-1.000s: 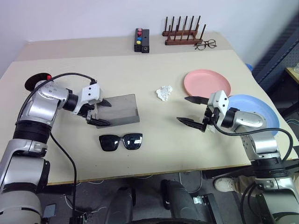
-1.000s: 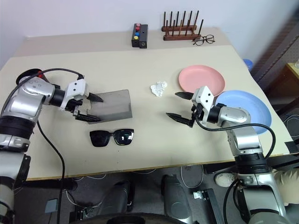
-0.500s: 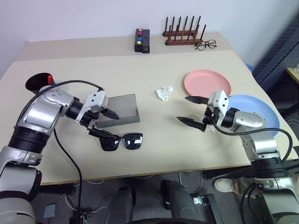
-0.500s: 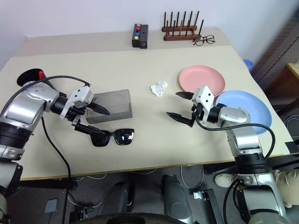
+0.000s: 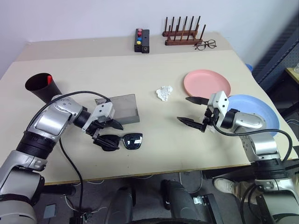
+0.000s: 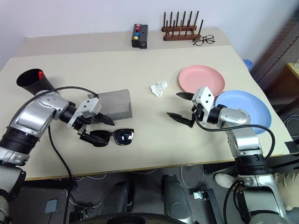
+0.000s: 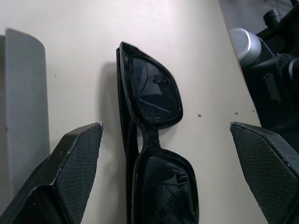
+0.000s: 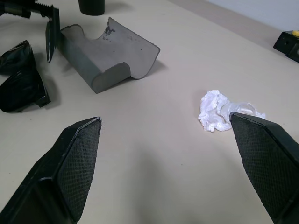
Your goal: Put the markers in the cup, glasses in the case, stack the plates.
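Since a second ago left pincer (image 5: 106, 133) has dropped from the case (image 5: 119, 109) to straddle the glasses (image 5: 122, 141), spread wide, nothing gripped; glasses lie flat just in front of the case; risk, I judge: closing on the lens edge skids the frame away; right pincer (image 5: 194, 112) released, idle; beige surface (image 5: 140, 74), pale wall behind.

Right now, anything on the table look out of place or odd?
Yes: a crumpled white tissue lies mid-table, left of the pink plate, and belongs to none of the sets. Thin wire-rimmed eyeglasses sit loose by the wooden rack at the far edge. The grey case lies open, empty as far as I can see. Nothing spilled or broken.
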`<move>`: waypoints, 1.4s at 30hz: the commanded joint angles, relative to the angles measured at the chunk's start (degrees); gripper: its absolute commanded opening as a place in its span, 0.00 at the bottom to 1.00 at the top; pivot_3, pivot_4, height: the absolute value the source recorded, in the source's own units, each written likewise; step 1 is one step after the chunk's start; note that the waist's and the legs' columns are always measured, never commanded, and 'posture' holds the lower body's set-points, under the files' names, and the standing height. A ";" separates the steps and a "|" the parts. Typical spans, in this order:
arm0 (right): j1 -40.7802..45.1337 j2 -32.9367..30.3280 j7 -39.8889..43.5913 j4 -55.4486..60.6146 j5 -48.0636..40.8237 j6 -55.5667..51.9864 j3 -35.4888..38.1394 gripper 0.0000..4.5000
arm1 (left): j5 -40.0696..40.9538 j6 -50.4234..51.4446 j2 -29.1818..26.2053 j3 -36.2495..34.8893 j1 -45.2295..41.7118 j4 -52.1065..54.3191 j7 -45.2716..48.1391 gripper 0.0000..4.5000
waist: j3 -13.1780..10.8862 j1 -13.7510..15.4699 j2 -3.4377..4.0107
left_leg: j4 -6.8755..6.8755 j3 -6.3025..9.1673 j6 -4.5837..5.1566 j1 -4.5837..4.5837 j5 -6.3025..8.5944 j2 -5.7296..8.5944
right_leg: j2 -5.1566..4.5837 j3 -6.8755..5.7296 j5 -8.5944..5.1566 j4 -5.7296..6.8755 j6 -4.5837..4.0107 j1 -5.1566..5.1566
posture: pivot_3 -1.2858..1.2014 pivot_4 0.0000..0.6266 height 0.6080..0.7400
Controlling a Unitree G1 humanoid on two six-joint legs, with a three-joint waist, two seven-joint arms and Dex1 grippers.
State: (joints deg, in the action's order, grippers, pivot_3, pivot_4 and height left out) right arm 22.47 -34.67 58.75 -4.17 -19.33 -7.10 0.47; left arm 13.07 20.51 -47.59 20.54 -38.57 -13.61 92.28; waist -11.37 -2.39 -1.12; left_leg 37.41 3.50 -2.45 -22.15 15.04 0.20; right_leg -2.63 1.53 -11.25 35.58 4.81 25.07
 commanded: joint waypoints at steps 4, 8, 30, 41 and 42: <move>-1.07 0.04 -1.04 3.76 -1.05 -0.21 1.36 1.00 | -2.97 -4.09 2.62 -0.75 0.39 -4.73 -2.23 0.99 | 0.05 0.04 0.04 | 0.00 -0.01 0.00 0.03 0.00 0.00 | -0.01 0.00 0.00 0.00 0.00 -0.03 | 0.52 0.24 1.00; -1.64 -0.25 -1.40 4.59 -1.23 -0.61 1.68 1.00 | -2.36 -5.92 4.92 -2.93 1.57 -6.33 -4.84 0.99 | 0.06 0.26 0.06 | 0.01 0.00 0.00 0.19 0.00 0.00 | -0.01 0.00 -0.02 0.00 -0.02 -0.19 | 0.52 0.24 1.00; -1.60 -0.20 -1.66 4.68 -1.19 -0.86 1.99 1.00 | -2.28 -6.13 2.86 -5.37 5.56 -0.85 -2.01 0.99 | 0.07 -0.04 0.07 | -0.11 -0.03 0.00 0.69 0.00 -0.01 | 0.00 0.05 -0.25 -0.06 -0.01 -0.61 | 0.52 0.24 1.00; -2.11 -0.09 -1.97 4.73 -1.24 -0.61 2.17 1.00 | -4.52 -7.99 2.21 -4.83 4.85 -1.85 -0.83 0.16 | 0.07 0.02 0.06 | -0.12 -0.03 0.00 0.67 0.00 -0.01 | -0.01 0.05 -0.26 -0.11 -0.01 -0.60 | 0.52 0.24 1.00; -2.15 -0.07 -2.02 4.71 -1.22 -0.57 2.17 1.00 | -4.61 -8.08 2.17 -4.85 4.79 -1.90 -0.71 0.04 | 0.10 0.14 0.10 | -0.12 -0.03 0.00 0.67 0.00 -0.01 | -0.01 0.05 -0.26 -0.11 -0.01 -0.60 | 0.52 0.24 1.00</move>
State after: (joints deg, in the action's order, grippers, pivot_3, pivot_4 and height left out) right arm 20.25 -34.81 56.99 -1.24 -19.50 -8.44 1.02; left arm 10.67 13.37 -44.68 15.25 -33.72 -14.91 92.15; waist -11.27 -2.25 -1.02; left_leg 37.29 3.46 -2.45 -21.47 15.04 0.20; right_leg -2.66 1.58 -11.52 35.46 4.79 24.45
